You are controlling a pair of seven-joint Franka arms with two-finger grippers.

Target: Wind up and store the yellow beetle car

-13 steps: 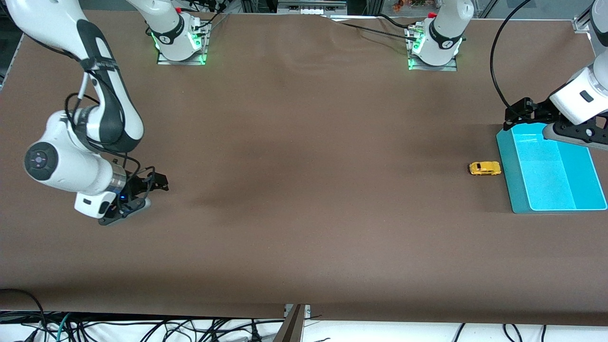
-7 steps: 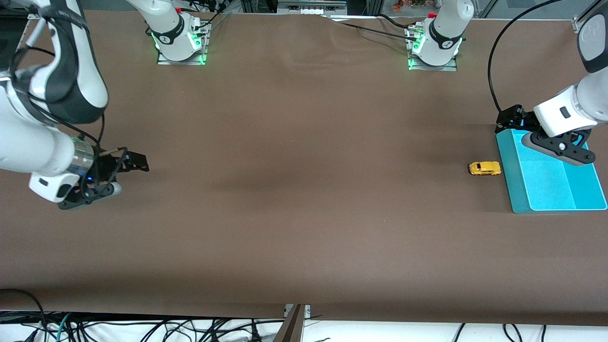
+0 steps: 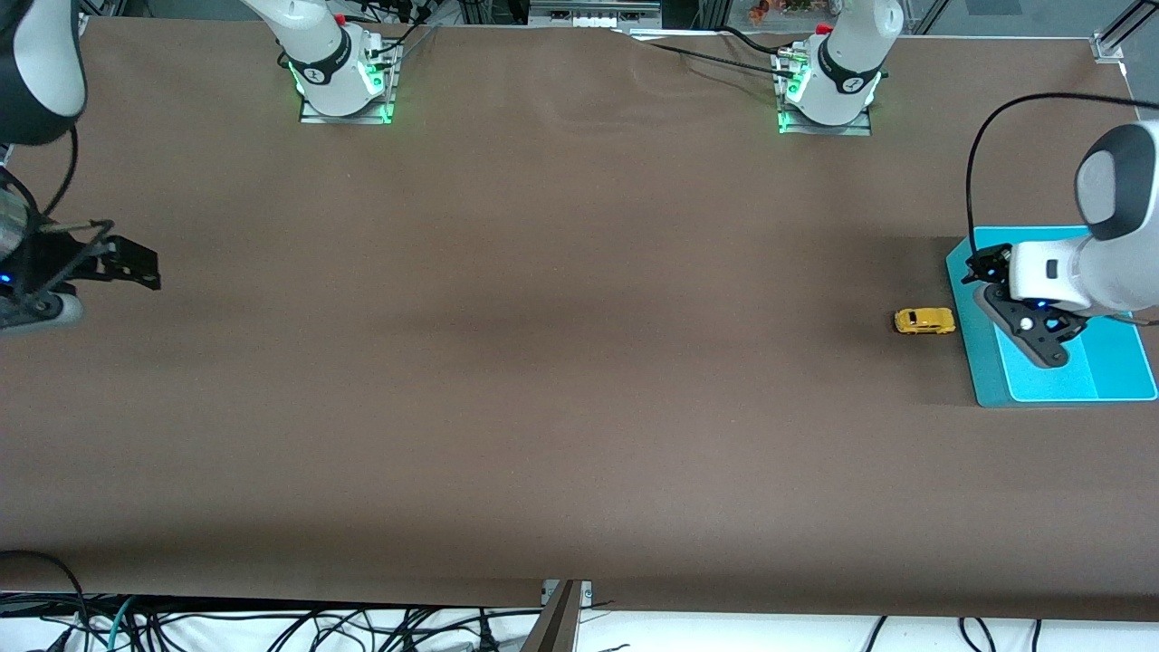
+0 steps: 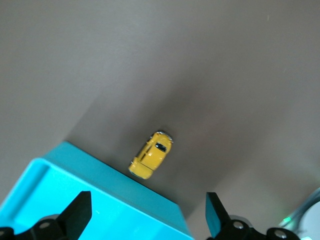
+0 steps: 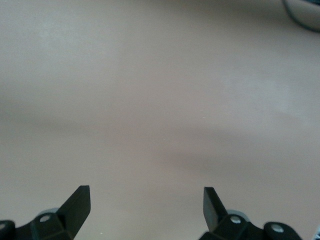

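- The left gripper [image 3: 989, 268] hangs over the tray [image 3: 1118, 378], at the tray's edge beside the car; its fingers [image 4: 80, 212] stand wide apart with nothing between them.
- The right gripper [image 3: 127, 265] is over bare table [image 3: 543, 362] at the right arm's end, well apart from everything else; its fingers [image 5: 79, 202] are also spread wide and hold nothing.
- One car [image 3: 924, 321] sits on the table on its wheels, just beside the tray's edge that faces the right arm's end (a narrow strip of table shows between them in the front view, so not touching).
- The car's long axis runs along the table from one arm's end toward the other, about square to the tray's nearest edge. In the left wrist view the car [image 4: 151, 154] has one end close to the tray wall [image 4: 115, 180] and the other pointing away from it; which end is the nose I cannot tell.
- Counts: one car, one cyan tray, two arms with one gripper each.
- The tray lies flat at the left arm's end of the table.
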